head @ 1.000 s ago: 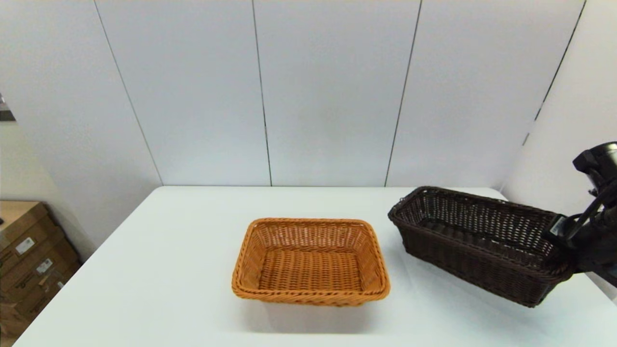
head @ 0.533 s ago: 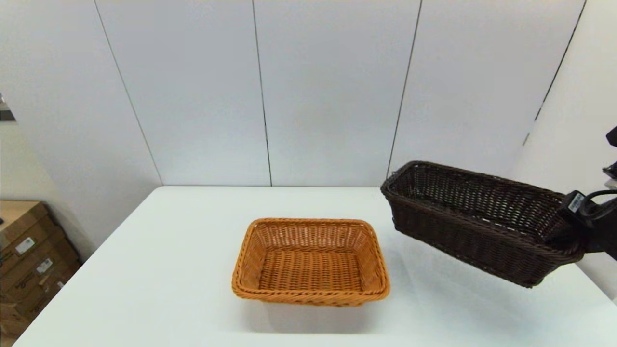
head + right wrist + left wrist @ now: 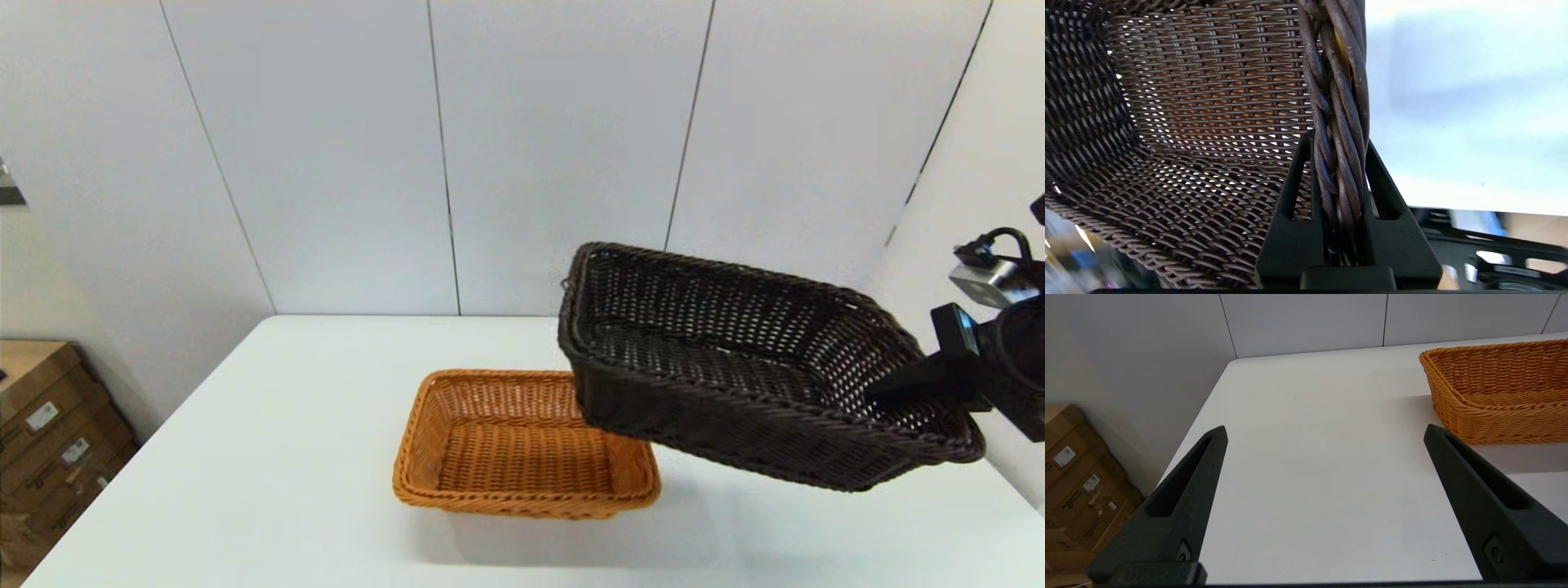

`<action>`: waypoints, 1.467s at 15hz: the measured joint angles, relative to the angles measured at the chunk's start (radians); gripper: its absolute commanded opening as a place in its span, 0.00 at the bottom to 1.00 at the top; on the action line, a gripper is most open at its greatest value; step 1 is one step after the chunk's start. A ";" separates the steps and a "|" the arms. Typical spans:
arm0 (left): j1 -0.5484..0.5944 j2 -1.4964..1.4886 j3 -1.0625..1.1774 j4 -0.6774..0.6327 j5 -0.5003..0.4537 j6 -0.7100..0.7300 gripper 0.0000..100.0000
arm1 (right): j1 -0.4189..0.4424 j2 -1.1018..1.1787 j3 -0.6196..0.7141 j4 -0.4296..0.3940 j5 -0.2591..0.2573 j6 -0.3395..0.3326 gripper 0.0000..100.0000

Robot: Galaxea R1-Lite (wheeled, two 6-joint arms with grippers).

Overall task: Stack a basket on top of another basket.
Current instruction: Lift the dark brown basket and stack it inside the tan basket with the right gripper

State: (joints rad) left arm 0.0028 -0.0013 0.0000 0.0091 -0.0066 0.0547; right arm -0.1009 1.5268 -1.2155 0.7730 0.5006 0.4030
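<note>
Right claw gripping the dark basket (image 3: 735, 367), which overlaps orange basket (image 3: 522, 445).

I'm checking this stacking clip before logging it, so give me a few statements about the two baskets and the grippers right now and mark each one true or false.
1. The right gripper is clamped on the braided rim of the dark brown basket. True.
2. The dark brown basket rests flat inside the orange-tan basket. False: it is held in the air, tilted, with only one end overlapping the orange-tan basket in the head view.
3. The orange-tan basket sits on the white table. True.
4. The left gripper holds the orange-tan basket. False: its fingers are open over bare table, beside that basket.
5. Something lies inside the orange-tan basket. False: no contents show in it.
</note>
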 measured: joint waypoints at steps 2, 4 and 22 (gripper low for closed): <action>0.000 0.000 0.000 0.000 0.000 0.000 1.00 | 0.070 0.004 0.000 0.008 0.003 -0.056 0.00; 0.000 0.000 0.000 0.000 0.000 0.000 1.00 | 0.150 0.024 -0.008 0.012 0.008 -0.087 0.00; 0.000 0.000 0.000 0.000 0.000 0.000 1.00 | 0.457 0.452 -0.387 0.052 -0.037 0.017 0.00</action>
State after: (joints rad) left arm 0.0028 -0.0013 0.0000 0.0091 -0.0066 0.0551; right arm 0.3564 1.9785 -1.6030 0.8249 0.4640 0.4198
